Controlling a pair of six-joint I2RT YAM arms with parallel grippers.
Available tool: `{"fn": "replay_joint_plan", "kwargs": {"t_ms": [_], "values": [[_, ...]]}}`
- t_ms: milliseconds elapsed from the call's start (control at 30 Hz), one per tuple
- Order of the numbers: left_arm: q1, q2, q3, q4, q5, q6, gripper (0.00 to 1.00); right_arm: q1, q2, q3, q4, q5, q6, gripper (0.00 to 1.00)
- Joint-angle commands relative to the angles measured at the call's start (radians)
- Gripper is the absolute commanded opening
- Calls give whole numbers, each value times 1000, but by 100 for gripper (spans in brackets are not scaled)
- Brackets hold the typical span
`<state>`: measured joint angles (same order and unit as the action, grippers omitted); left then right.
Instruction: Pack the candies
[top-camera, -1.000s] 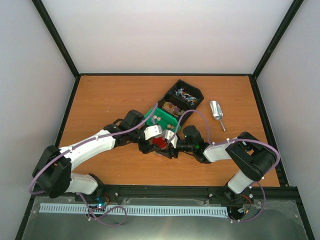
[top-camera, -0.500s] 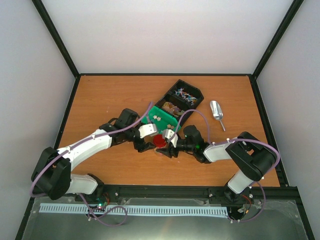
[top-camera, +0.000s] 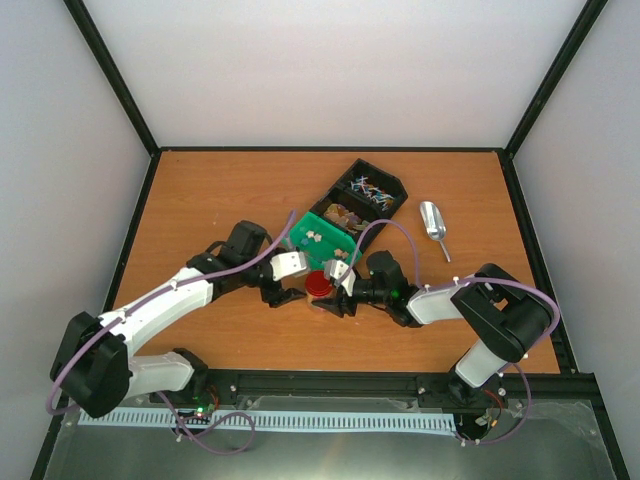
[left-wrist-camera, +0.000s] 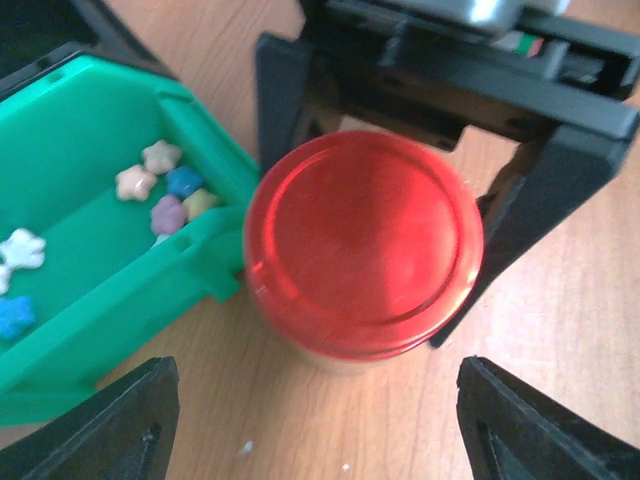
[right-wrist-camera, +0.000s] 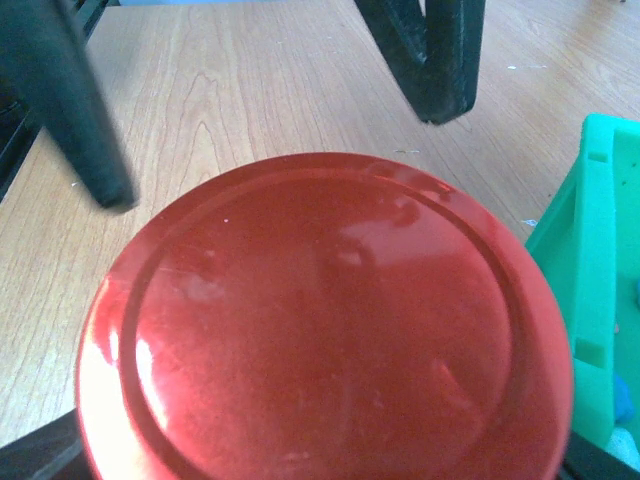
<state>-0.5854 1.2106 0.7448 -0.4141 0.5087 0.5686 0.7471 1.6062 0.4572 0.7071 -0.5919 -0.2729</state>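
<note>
Several pastel star-shaped candies (left-wrist-camera: 136, 182) lie in the green bin (left-wrist-camera: 120, 300); right claw (right-wrist-camera: 320, 455) pinches the red-lidded jar (left-wrist-camera: 362, 240), left claw (left-wrist-camera: 325, 425) spread.

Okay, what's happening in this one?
The right gripper is clamped around a red-lidded jar standing on the table beside the green bin of star-shaped candies. The left gripper sits open just short of the jar, holding nothing. The lid is on. A metal scoop lies untouched to the right.

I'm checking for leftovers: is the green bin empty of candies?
No, several star-shaped candies lie inside the green bin in the left wrist view.
</note>
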Motion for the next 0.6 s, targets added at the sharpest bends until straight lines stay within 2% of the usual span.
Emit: {"fn": "replay_joint_plan", "kwargs": {"t_ms": [0, 100, 233, 333, 567], "values": [[-86, 11, 29, 52, 2, -69, 81, 12, -6, -11, 12, -13, -22, 52], [-117, 27, 38, 103, -15, -134, 87, 12, -7, -11, 10, -11, -20, 51], [-135, 62, 44, 142, -76, -180, 87, 12, -7, -11, 9, -21, -18, 50], [-133, 85, 56, 139, -121, -203, 83, 12, -12, -13, 8, -25, -19, 49], [-70, 67, 41, 126, -84, -191, 74, 12, -24, -23, -4, -34, -31, 43]]}}
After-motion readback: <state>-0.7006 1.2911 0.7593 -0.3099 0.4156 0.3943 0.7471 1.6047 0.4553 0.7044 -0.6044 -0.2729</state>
